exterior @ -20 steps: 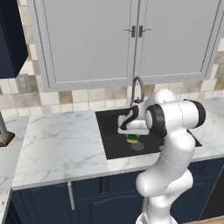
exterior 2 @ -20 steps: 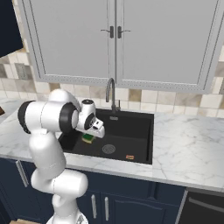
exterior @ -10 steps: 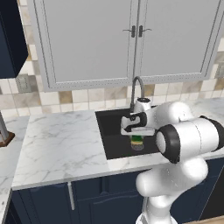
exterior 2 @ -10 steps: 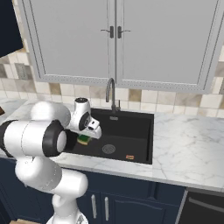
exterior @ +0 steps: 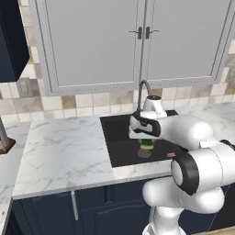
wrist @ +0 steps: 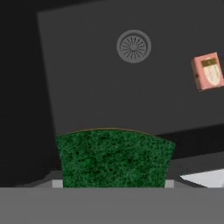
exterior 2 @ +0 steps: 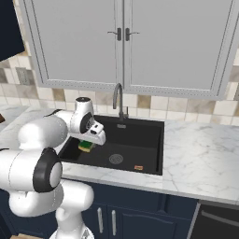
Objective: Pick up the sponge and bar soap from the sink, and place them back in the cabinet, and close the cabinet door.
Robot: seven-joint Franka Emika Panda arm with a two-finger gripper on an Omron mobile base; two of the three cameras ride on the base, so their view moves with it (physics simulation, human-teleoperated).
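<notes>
My gripper (exterior: 146, 139) (exterior 2: 88, 143) hangs over the left part of the black sink (exterior: 120, 137) (exterior 2: 142, 135) and is shut on the sponge (exterior: 147, 144) (exterior 2: 86, 147). In the hand view the sponge (wrist: 114, 159) shows its green face and hides the fingertips. The orange-brown bar soap (exterior: 172, 155) (exterior 2: 138, 167) (wrist: 208, 71) lies flat on the basin floor, right of the round drain (wrist: 134, 46). A dark navy cabinet (exterior: 11, 41) (exterior 2: 9, 28) sits at the upper left edge. The cabinet door is out of view.
A curved tap (exterior: 143, 92) (exterior 2: 118, 98) rises behind the basin. Light grey wall cabinets (exterior: 137, 41) (exterior 2: 126, 42) hang above it, both doors closed. White marble counter (exterior: 64, 147) (exterior 2: 200, 158) runs on both sides. My own arm bulks close in front of the sink.
The arm's elbow has swung round toward the cameras. The gripper has stayed shut on the sponge and drifted slightly right over the basin. The soap has not moved.
</notes>
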